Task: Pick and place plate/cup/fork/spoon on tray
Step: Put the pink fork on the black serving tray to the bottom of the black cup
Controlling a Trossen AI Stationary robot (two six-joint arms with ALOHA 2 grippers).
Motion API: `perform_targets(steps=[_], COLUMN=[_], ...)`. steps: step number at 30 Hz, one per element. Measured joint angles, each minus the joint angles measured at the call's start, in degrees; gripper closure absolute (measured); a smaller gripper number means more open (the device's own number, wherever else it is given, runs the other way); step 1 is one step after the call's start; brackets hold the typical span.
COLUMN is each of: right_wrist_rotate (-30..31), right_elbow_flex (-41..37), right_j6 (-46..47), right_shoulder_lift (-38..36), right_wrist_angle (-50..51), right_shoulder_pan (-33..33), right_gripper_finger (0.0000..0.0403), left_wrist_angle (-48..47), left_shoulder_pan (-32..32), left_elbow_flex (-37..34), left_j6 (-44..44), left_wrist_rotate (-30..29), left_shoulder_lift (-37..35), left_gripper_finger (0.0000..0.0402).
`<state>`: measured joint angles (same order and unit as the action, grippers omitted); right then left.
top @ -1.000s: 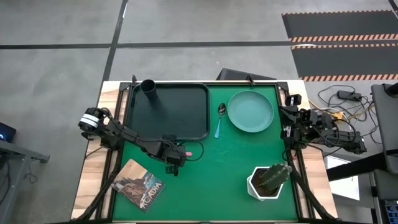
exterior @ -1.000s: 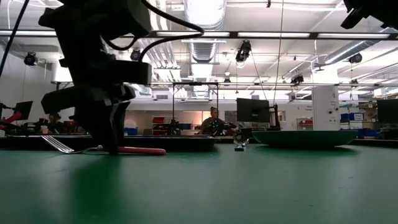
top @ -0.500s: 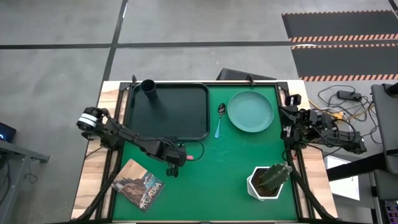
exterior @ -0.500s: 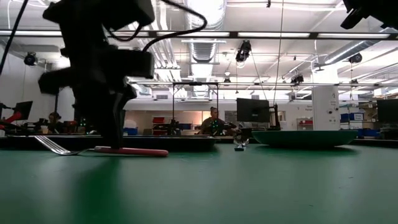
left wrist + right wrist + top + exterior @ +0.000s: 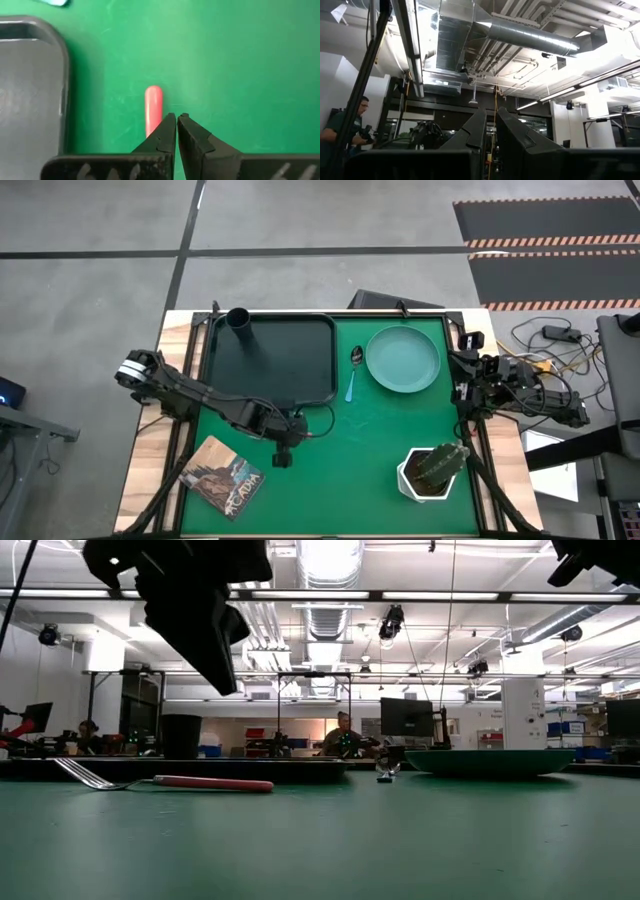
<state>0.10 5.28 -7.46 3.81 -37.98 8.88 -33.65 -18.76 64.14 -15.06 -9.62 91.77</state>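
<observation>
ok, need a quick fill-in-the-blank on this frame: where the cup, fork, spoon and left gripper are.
1. The cup stands in a corner of the ____.
2. The fork lies flat on the green ____.
3. The spoon lies between the tray and the ____.
4. The left gripper, above the fork's handle, is ____.

Missing words: tray; mat; plate; shut

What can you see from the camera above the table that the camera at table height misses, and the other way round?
Only the high view shows the book, the potted plant, the whole tray with the cup in its corner, and the whole right gripper parked at the table's edge. Only the low view shows the fork's tines and the room behind, with a person. Both show the fork, spoon, plate and the left gripper.
</observation>
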Motion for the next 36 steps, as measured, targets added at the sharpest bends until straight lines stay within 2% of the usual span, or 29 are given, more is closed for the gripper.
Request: perform_targets(steps=[5,15,27,36], right_wrist_rotate=[-0.02,-0.02,-0.01,-0.02], right_elbow_flex=[0.0,0.0,0.0,0.0], right_j6=[0.0,-0.02,-0.01,0.28], right_shoulder_lift=[0.0,0.0,0.0,0.0], right_wrist_angle=[0.0,0.04,0.17,0.23], right_shoulder_pan=[0.0,0.0,0.0,0.0], right_gripper_finger=[0.0371,0.0371,0.0371,0.0371], left_wrist_angle=[-0.12,-0.09,0.65,3.08], left_shoulder_pan=[-0.18,-0.22,-0.11,-0.11], left_elbow_flex=[-0.79,-4.55,-10.83,-13.42], left_j6=[0.88,-2.97,-7.09,-7.07], left_wrist_rotate=[1.68,0.15,-0.41,-1.51], left_shoulder_lift=[0.0,0.37,0.85,0.85], left_gripper_finger=[0.0401,0.0396,0.0272,0.0263])
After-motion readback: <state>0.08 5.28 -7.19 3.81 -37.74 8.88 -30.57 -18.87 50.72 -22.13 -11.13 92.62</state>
